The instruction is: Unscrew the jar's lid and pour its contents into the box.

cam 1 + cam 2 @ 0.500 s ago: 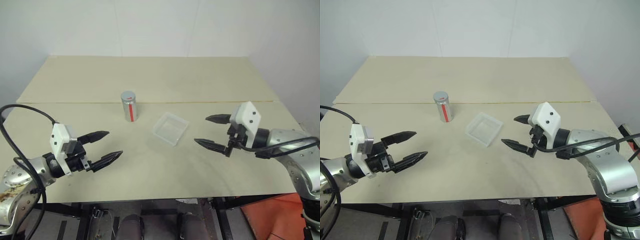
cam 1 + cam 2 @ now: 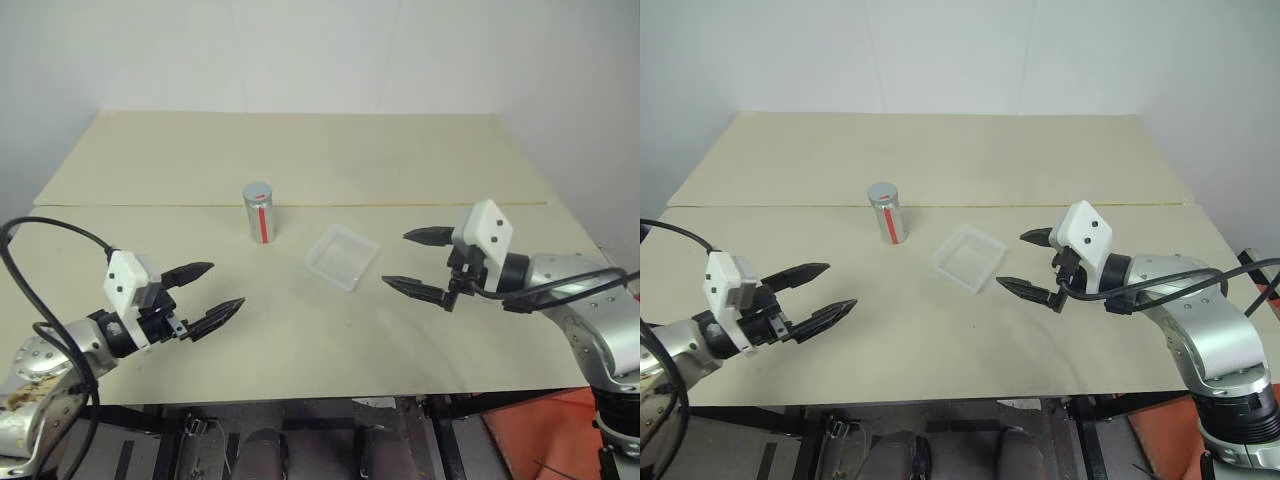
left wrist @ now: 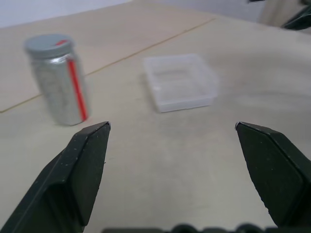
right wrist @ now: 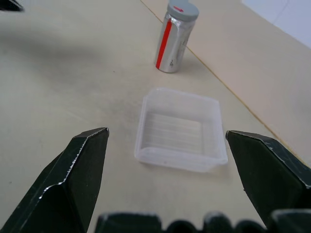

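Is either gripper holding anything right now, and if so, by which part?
Nothing is held. The left gripper and right gripper are both open and empty above the table; the jar stands untouched, lid on.

Bare robot test lab, plain white walls (image 2: 320, 50), pale beige tabletop (image 2: 300, 150) of two boards meeting at a seam, nothing domestic around, red-orange floor (image 2: 540, 430) at the tabletop's right edge
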`<state>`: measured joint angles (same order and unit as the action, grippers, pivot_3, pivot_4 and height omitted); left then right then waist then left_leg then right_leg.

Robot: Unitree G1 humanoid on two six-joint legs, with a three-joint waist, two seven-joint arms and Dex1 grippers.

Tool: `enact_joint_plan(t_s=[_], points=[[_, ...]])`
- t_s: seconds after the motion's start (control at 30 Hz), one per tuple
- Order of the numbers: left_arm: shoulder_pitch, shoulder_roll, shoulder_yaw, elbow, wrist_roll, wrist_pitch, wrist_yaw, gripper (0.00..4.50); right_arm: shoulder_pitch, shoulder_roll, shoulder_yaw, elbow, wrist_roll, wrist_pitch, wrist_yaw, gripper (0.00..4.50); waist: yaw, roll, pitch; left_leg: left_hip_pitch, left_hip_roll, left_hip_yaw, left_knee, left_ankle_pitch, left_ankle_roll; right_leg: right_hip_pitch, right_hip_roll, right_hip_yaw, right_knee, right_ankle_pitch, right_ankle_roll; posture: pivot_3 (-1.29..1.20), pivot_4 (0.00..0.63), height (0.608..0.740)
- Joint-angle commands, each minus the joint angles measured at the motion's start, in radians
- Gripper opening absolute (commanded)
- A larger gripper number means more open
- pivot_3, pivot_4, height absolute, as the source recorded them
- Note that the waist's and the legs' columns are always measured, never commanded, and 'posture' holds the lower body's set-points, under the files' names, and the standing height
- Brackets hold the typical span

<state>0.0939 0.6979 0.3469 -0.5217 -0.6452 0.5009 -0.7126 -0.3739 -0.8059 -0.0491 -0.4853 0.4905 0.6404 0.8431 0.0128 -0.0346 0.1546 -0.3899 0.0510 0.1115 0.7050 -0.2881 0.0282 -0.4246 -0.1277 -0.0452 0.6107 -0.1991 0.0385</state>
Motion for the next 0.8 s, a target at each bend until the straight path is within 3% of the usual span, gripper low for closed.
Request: enact_joint_plan(t_s=[0.03,0.33,0.8], points=[[-0.025,-0.029,0.003,-0.017,0.047,-0.021,0.083,4.48,-0.023,0.011,-0.002,-0.005,-0.011,-0.036,-0.004,4.5,-0.001,0.0,0.0,0.0,0.0,0.0,0.0,0.0,0.0,0.0,0.0,0.0,0.0,0.0,0.0,0.0,0.15,0.74],[-0.16,-0.193,-0.103,0.066,0.246,-0.043,0.34,4.48,-0.078,0.049,0.022,0.034,-0.037,-0.074,0.0,4.5,0.001,0.0,0.0,0.0,0.0,0.0,0.0,0.0,0.0,0.0,0.0,0.0,0.0,0.0,0.0,0.0,0.15,0.74],[-0.419,-0.411,-0.28,0.364,0.508,-0.229,0.527,4.48,-0.1,0.047,0.016,0.047,-0.051,-0.1,0.019,4.5,-0.001,0.0,0.0,0.0,-0.001,0.0,0.001,0.0,0.0,0.001,0.0,-0.001,0.0,0.001,0.0,0.0,0.15,0.74]])
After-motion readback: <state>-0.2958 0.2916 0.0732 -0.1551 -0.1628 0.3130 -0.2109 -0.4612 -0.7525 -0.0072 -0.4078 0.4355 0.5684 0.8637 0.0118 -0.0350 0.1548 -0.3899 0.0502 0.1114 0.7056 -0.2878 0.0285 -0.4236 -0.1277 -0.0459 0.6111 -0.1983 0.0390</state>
